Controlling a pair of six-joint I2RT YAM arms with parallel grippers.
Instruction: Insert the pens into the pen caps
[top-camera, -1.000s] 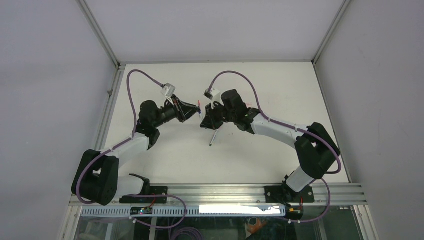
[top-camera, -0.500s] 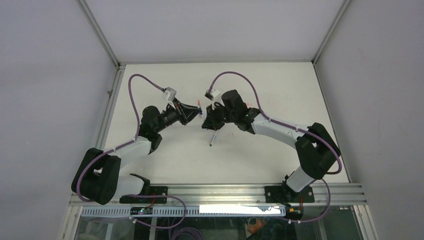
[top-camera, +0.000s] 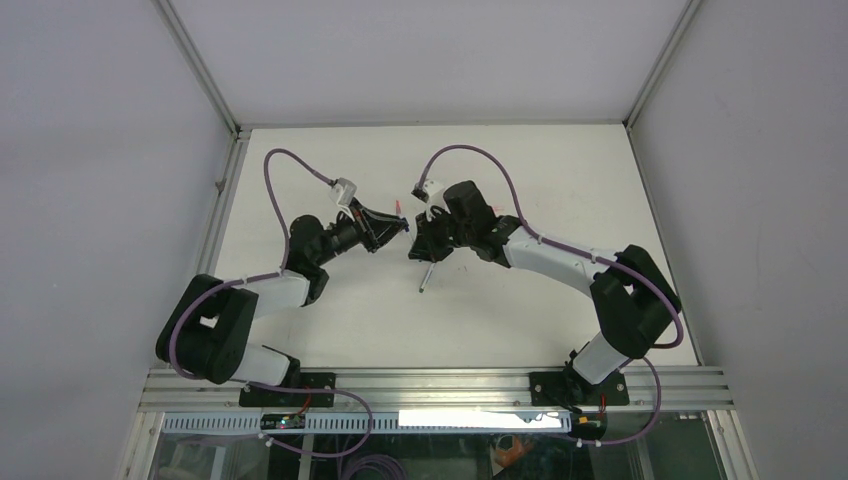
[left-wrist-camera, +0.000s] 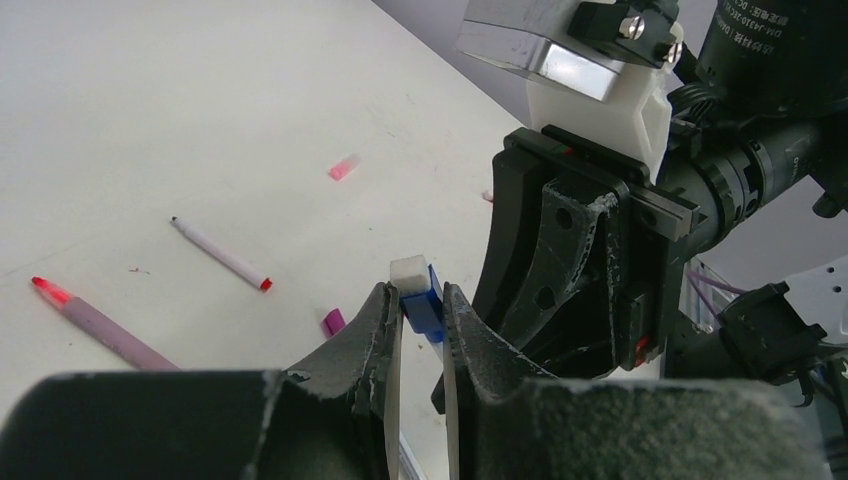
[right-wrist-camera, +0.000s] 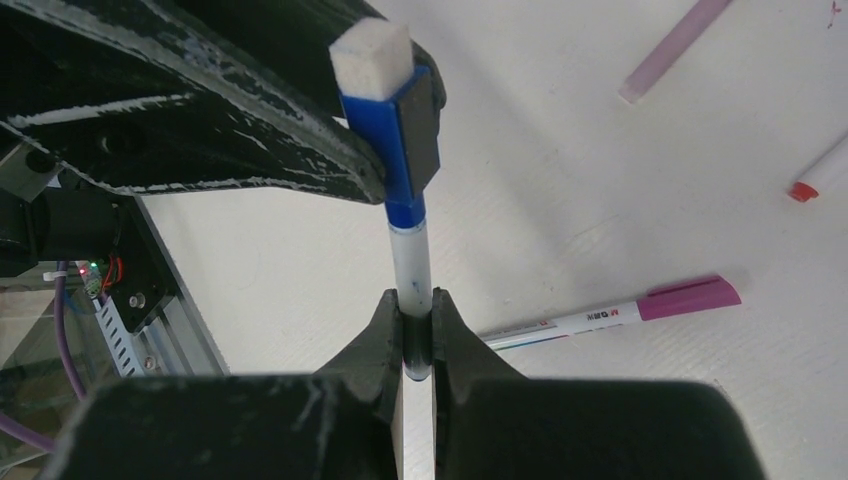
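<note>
Above the middle of the table, my left gripper (left-wrist-camera: 418, 292) is shut on a blue pen cap (left-wrist-camera: 426, 312) with a white foam end. Facing it, my right gripper (right-wrist-camera: 413, 320) is shut on the lower barrel of a white pen (right-wrist-camera: 410, 262). The pen's upper end sits inside the blue cap (right-wrist-camera: 398, 135). In the top view the left gripper (top-camera: 401, 228) and right gripper (top-camera: 413, 240) meet tip to tip. Loose on the table lie a white red-tipped pen (left-wrist-camera: 220, 254), a pinkish pen (left-wrist-camera: 92, 321) and a pale pink cap (left-wrist-camera: 343, 168).
A white pen wearing a magenta cap (right-wrist-camera: 612, 314) lies on the table just below my right gripper, also seen from above (top-camera: 427, 277). The pinkish pen (right-wrist-camera: 675, 48) and the red-tipped pen (right-wrist-camera: 818, 177) lie farther off. An aluminium rail (top-camera: 430, 385) runs along the near edge.
My left arm has swung its elbow inward and carried the blue cap a little to the right, onto the pen. The right arm has barely moved.
</note>
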